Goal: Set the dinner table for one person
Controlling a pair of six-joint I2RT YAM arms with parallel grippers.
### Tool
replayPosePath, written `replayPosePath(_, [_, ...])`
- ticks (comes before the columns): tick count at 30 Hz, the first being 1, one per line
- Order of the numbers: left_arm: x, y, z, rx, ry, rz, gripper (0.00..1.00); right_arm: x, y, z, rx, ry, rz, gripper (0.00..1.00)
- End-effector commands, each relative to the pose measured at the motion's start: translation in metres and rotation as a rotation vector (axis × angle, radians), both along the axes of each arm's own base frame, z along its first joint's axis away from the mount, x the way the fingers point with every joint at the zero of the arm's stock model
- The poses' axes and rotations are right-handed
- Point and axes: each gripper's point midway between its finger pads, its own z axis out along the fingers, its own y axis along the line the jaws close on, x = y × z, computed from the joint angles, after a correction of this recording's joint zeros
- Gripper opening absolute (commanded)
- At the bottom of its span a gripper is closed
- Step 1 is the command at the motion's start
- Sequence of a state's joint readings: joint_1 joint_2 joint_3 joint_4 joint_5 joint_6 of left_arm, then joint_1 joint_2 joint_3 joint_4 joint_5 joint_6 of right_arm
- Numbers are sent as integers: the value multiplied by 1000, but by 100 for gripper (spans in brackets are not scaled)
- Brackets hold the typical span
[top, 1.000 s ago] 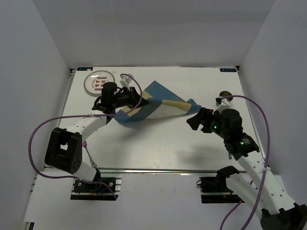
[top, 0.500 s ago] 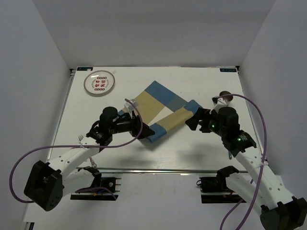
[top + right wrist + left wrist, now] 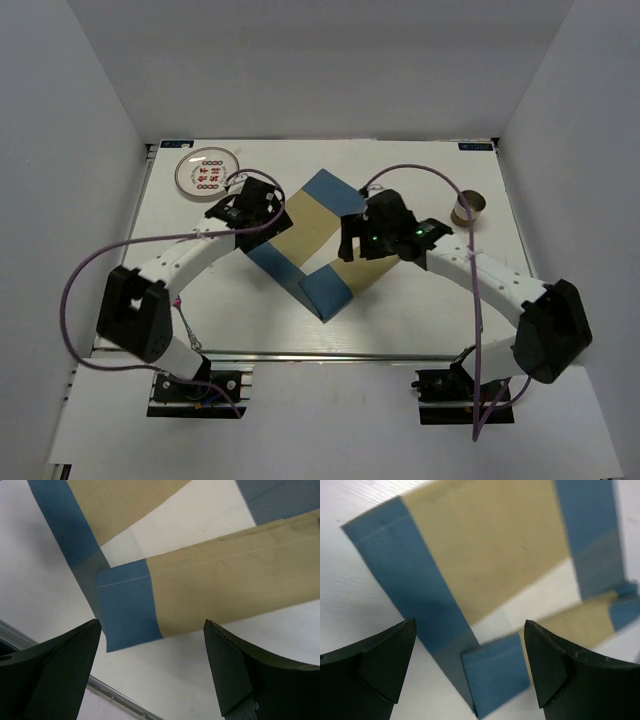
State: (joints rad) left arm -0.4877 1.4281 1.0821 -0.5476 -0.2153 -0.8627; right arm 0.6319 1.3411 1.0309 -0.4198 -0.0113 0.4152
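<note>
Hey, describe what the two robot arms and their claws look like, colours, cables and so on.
The left arm and right arm both have white links with black joint housings and black wrists. A purple cable loops loosely beside each. A small green light glows on the right wrist. The left claw and right claw each carry two matte black, wedge-shaped fingers.
</note>
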Motion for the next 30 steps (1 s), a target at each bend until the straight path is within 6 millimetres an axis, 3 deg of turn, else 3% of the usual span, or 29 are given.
replayPosePath(1, [1,41,-25,137,155,227,98,-1,20,-6,-119,-40,-38,89])
replayPosePath(2, [7,45,-39,155,196,244,98,-9,31,-6,-112,-42,-21,89])
replayPosePath(4, [22,49,-41,161,204,272,98,-14,47,-9,-106,-54,-13,89])
replayPosePath(5, [21,54,-58,195,266,281,98,-22,58,-12,-112,-51,17,89])
replayPosePath(6, [34,59,-52,188,261,303,98,-24,62,-15,-125,-51,24,89])
replayPosePath(9, [42,71,-67,233,326,316,98,-34,73,-26,-183,-44,44,89])
replayPosePath(10, [50,69,-64,230,312,311,98,-38,78,-24,-163,-54,55,89])
replayPosePath(17, [45,102,-87,298,424,385,97,-54,84,-29,-107,-51,89,89])
replayPosePath(19, [42,101,-92,292,432,383,95,-49,85,-36,-156,-62,80,89])
replayPosePath(23, [27,102,-114,268,473,375,79,-44,90,-51,-321,-56,88,89])
replayPosePath(25, [20,98,-125,246,490,358,51,-38,97,-58,-395,-71,81,89])
replayPosePath(30, [14,98,-141,231,513,342,11,-39,113,-79,-431,-70,76,86])
